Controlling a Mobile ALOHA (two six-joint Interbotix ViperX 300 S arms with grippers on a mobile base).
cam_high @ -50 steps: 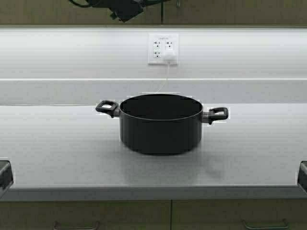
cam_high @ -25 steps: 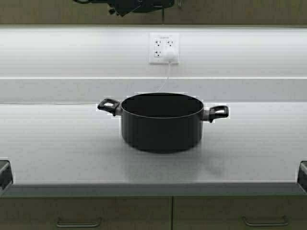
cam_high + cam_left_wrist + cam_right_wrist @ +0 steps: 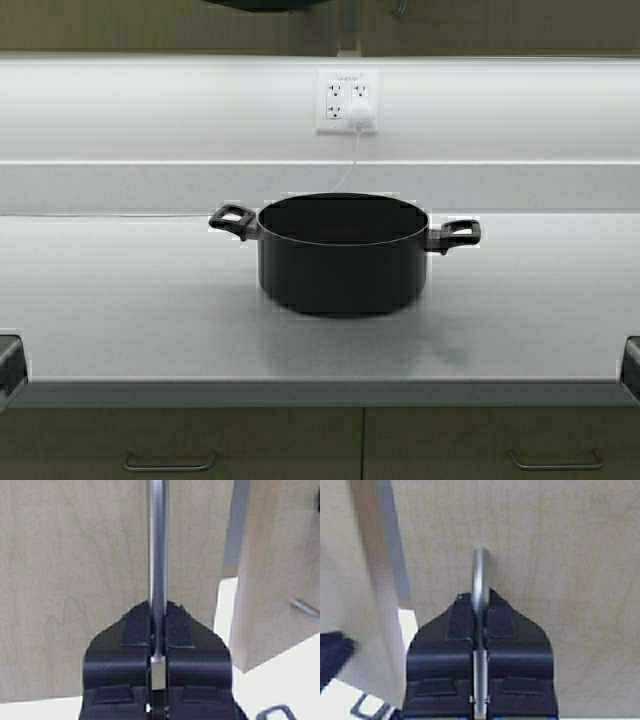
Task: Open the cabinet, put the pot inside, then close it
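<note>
The black pot (image 3: 343, 262) stands upright on the grey counter (image 3: 120, 300), a loop handle on each side. The cabinet (image 3: 150, 25) shows only as a tan strip along the top of the high view, with a narrow gap between its two doors. In the left wrist view my left gripper (image 3: 158, 622) is shut on the metal pull (image 3: 157, 540) of one tan door (image 3: 75, 580). My right gripper (image 3: 480, 615) is shut on the other pull (image 3: 480, 570) against its door (image 3: 560, 555). Both grippers are out of the high view.
A white wall outlet (image 3: 347, 100) with a plug and thin cord sits on the backsplash behind the pot. Tan drawer fronts with bar pulls (image 3: 170, 462) run below the counter edge. Dark robot parts (image 3: 8, 365) sit at both side edges.
The robot has moved: the whole scene has shifted slightly right and up in the high view. The dark arm shapes at the top edge have nearly left the picture.
</note>
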